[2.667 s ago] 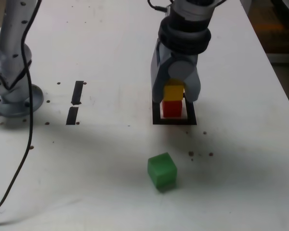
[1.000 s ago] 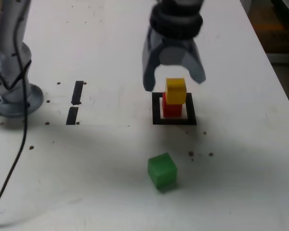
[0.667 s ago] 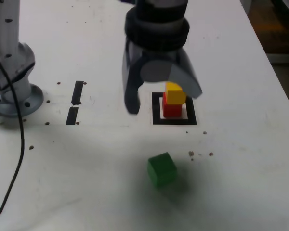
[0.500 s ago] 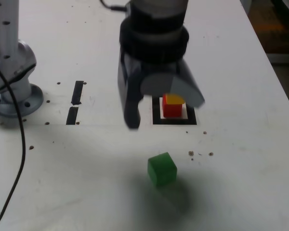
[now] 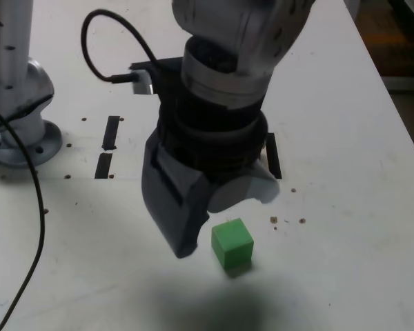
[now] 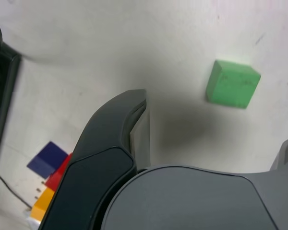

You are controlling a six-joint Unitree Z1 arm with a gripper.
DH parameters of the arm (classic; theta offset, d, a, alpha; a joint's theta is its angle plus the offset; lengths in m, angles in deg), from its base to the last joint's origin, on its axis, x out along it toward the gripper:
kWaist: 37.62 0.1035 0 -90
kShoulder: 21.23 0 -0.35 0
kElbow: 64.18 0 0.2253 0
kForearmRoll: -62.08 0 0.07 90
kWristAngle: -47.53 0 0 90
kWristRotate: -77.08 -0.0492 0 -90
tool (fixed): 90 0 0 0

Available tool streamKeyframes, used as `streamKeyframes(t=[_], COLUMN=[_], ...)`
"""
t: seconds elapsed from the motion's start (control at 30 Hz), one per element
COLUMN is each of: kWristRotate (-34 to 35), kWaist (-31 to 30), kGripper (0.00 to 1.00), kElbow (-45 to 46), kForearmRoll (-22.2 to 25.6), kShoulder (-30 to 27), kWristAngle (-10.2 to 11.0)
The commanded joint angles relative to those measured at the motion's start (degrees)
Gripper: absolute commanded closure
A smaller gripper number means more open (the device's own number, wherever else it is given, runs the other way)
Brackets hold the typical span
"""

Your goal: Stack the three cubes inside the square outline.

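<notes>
Working from the exterior view's left: your gripper [image 5: 217,221] hangs low over the table's [image 5: 345,138] near middle, jaws spread and holding nothing. The green cube [image 5: 232,245] lies loose just beside the dark finger [image 5: 176,217], towards the near edge. Behind the arm, only one side of the square outline [image 5: 273,156] shows; the wrist view leaves out the stacked red cube and yellow cube [image 6: 44,203]. You look ready for the third pick: centre the jaws on green, descend, close.

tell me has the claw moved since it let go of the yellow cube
Yes. The claw has left the square outline and come toward the camera, now open above the green cube.
</notes>
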Motion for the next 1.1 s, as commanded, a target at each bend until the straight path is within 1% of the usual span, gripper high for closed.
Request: streamKeyframes(t=[0.0,0.1,0.27,0.37,0.53,0.7,0.8,0.9,1.07], kWristRotate=[-0.6,-1.6,-5.5,-7.3,-8.5,-10.0,-10.7,-10.8,-10.7], kWaist=[0.5,1.5,3.7,4.5,5.0,5.8,6.2,6.3,6.4], kGripper=[0.00,0.00,0.00,0.00,0.00,0.03,0.09,0.19,0.45], kElbow=[1.1,3.5,8.0,9.4,12.5,16.6,18.0,18.2,18.1], kForearmRoll=[-0.3,-1.8,-8.3,-11.2,-15.3,-19.0,-20.4,-20.7,-20.8], kShoulder=[0.3,0.4,1.3,2.1,2.7,3.0,3.1,3.1,3.4], kWristAngle=[0.1,0.1,-0.1,-0.2,-0.2,-0.9,-1.4,-1.7,-1.6])
